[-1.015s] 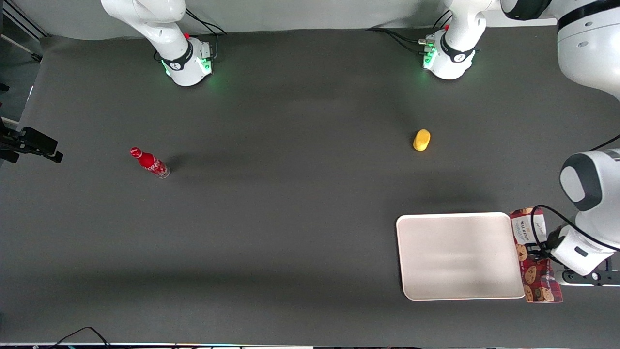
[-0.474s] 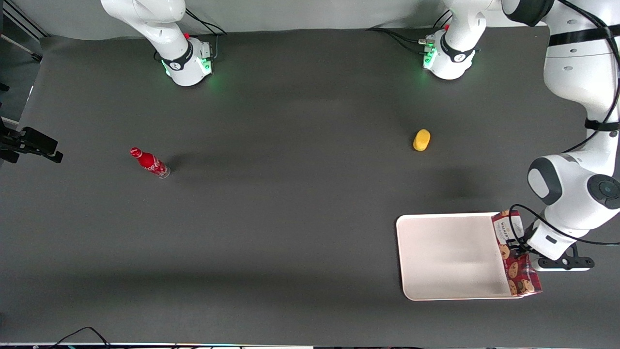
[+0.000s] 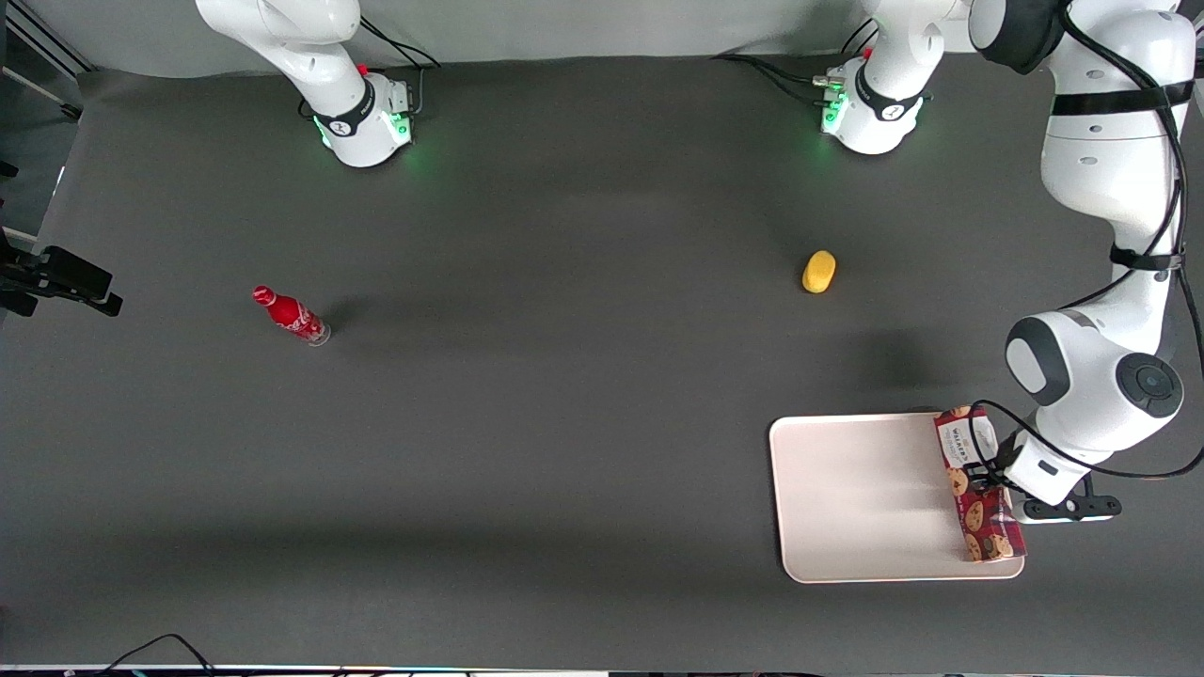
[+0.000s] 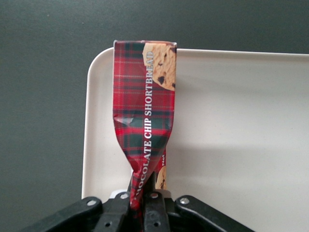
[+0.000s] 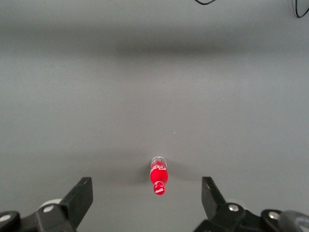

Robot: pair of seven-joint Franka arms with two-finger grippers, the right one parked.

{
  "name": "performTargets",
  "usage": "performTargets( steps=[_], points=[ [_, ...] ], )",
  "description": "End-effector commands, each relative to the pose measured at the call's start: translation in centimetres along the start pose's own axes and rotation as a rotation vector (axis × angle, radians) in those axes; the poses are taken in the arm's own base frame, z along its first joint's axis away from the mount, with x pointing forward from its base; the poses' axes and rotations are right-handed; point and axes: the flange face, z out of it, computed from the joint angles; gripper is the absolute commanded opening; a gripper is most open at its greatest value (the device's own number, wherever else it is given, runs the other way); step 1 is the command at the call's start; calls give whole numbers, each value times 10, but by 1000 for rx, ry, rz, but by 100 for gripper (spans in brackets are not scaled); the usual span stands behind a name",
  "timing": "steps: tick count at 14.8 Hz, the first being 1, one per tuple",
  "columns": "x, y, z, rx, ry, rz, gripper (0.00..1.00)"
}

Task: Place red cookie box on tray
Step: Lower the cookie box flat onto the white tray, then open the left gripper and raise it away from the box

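The red cookie box (image 3: 975, 484), dark-red tartan with cookie pictures, is over the tray (image 3: 865, 498) along the short side nearest the working arm's end of the table. In the left wrist view the box (image 4: 145, 116) is pinched and creased where the gripper (image 4: 143, 191) holds it, and the cream tray (image 4: 231, 125) lies beneath. In the front view the gripper (image 3: 999, 481) is shut on the box's side. I cannot tell if the box rests on the tray or hangs just above it.
A yellow oval object (image 3: 818, 272) lies on the dark table, farther from the front camera than the tray. A small red cola bottle (image 3: 290, 316) stands toward the parked arm's end and shows in the right wrist view (image 5: 159, 176).
The gripper has carried the cookie box from beside the tray's outer edge inward until it is over the tray. The bottle and yellow object have not moved.
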Motion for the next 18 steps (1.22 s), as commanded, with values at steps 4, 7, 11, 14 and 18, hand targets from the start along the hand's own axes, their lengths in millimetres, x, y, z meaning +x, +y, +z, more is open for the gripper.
performTargets(
  steps=[4,7,11,14,18],
  points=[
    [5,1,5,-1,13,13,98],
    [11,1,-21,-13,20,-5,100],
    [17,13,-105,-56,-50,-3,100],
    [12,19,-166,-70,-105,-13,100],
    [-10,36,-269,25,-175,8,100]
  ],
)
